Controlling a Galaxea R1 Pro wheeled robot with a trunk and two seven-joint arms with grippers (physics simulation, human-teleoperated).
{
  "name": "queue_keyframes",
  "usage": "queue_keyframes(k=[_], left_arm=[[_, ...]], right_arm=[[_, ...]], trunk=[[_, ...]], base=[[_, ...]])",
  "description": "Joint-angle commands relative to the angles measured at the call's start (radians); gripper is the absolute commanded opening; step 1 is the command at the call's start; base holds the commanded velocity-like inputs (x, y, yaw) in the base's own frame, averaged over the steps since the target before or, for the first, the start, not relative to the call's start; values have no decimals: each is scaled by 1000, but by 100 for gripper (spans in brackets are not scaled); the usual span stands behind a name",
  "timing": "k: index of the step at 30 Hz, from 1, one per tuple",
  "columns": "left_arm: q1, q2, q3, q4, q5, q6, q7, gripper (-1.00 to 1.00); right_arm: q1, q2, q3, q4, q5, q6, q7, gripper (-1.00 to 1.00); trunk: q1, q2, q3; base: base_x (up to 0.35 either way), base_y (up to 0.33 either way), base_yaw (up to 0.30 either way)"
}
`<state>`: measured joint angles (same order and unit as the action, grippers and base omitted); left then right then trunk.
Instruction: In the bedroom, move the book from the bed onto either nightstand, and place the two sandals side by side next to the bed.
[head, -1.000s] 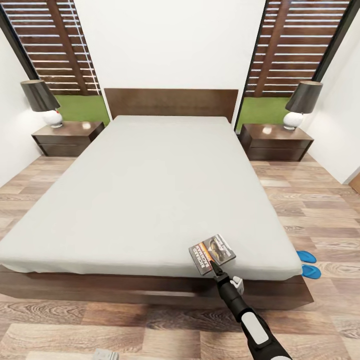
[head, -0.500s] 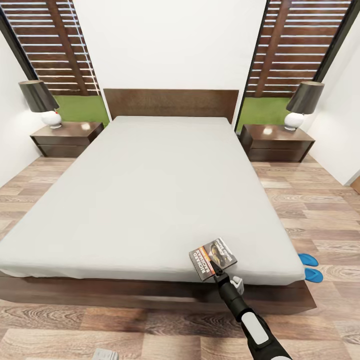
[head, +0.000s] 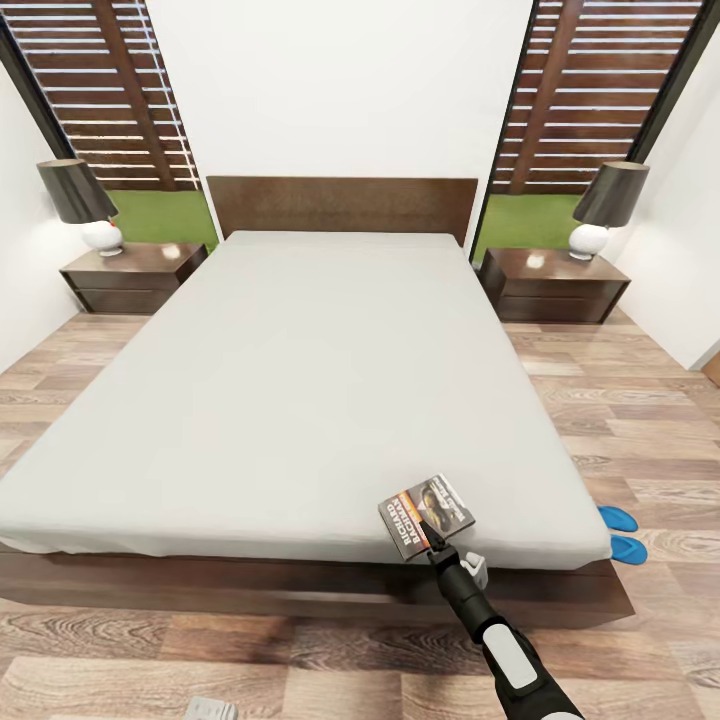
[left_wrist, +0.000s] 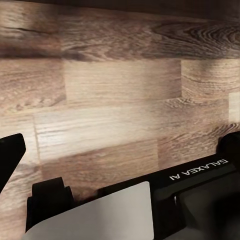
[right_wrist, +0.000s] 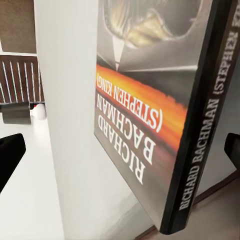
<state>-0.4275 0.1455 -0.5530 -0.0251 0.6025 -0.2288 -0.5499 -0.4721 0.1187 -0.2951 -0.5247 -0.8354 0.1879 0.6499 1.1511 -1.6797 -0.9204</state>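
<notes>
Reaching for book (head: 428, 512) at bed (head: 300, 380) corner: right gripper (head: 436, 543), fingers spread and empty, should straddle the spine squarely before closing.

Even, soft daylight fills the head view, bright on the white back wall (head: 340, 90) and the plain light-grey mattress (head: 300, 380), with no hard shadows. Small glare spots sit on the tops of the two glossy dark brown nightstands (head: 135, 262) (head: 550, 265). A thin dark shadow runs under the mattress's near edge. Straight lines splay outward toward the picture's corners, a wide-lens stretch. In the left wrist view the brown wood-plank floor (left_wrist: 120, 100) looks soft and slightly blurred. In the right wrist view the dark paperback with the orange band (right_wrist: 150, 100) is close, with sharp lettering.
</notes>
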Motion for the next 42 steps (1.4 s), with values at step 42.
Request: queue_keyframes(k=[42], left_arm=[[0, -18, -7, 1, 7, -4, 2, 100]], right_arm=[[0, 1, -6, 0, -7, 11, 4, 100]], trunk=[[19, -35, -16]], base=[[-3, 13, 0]])
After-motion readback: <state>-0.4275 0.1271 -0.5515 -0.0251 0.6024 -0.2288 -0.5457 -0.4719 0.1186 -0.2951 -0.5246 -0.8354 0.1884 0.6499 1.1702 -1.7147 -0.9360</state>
